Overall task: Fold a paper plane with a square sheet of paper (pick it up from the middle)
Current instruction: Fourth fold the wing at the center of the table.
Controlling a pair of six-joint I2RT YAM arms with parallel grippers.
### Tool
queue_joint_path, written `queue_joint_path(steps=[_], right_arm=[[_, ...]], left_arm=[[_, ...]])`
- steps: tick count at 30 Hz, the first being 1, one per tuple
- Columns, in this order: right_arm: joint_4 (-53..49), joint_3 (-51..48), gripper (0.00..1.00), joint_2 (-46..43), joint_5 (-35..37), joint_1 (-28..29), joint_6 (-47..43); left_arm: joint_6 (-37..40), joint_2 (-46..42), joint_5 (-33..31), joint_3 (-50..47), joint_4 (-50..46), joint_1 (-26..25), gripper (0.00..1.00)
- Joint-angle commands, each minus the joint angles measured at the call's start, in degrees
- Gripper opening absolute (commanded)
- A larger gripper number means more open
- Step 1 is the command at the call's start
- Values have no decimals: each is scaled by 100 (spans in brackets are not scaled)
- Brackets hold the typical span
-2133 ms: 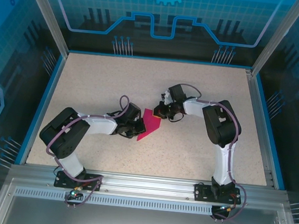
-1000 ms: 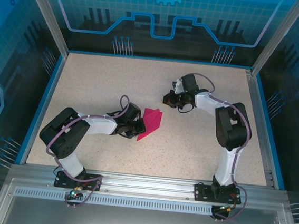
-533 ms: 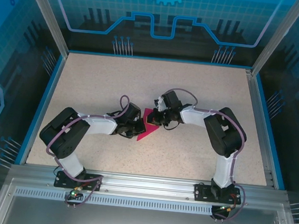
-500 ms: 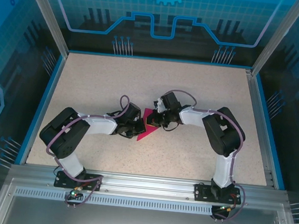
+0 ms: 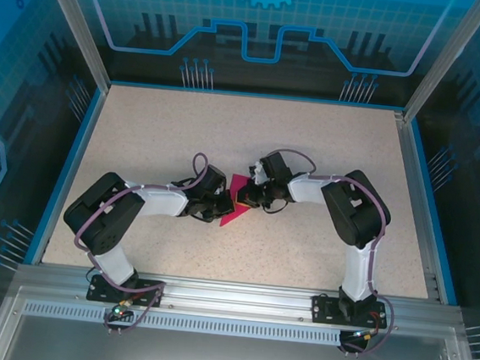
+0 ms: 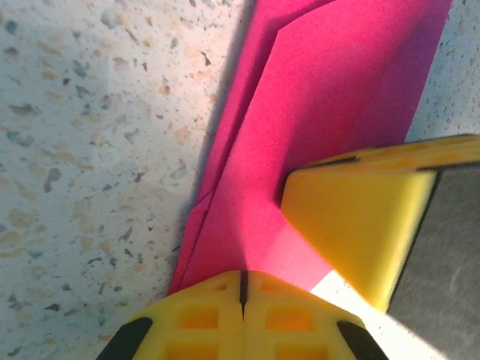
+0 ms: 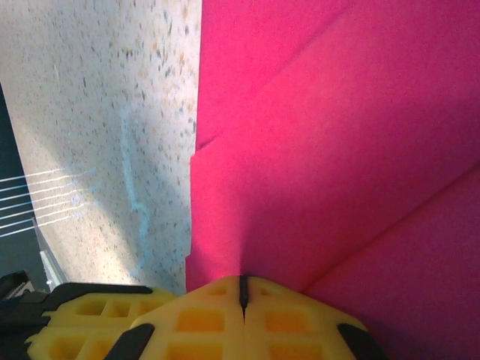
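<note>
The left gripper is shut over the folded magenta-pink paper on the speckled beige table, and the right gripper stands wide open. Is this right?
Not fully. The right gripper is shut as well: in the right wrist view its yellow jaws are closed together. The left gripper is indeed shut over the folded magenta-pink paper on the speckled beige table.

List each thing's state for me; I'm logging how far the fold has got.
sheet of paper: partly folded, layered flaps, lying flat on the table.
left gripper: shut, tips on the paper near its edge.
right gripper: shut, tips on the paper.
</note>
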Motion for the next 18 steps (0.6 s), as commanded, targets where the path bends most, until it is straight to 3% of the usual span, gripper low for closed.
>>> queue_joint_path(steps=[1, 18], right_arm=[[-213, 166, 1, 330, 579, -498, -310], [-563, 869, 2, 530, 272, -1261, -570]], left_arm=[[152, 373, 10, -287, -896, -18, 0], [159, 307, 19, -372, -933, -22, 0]])
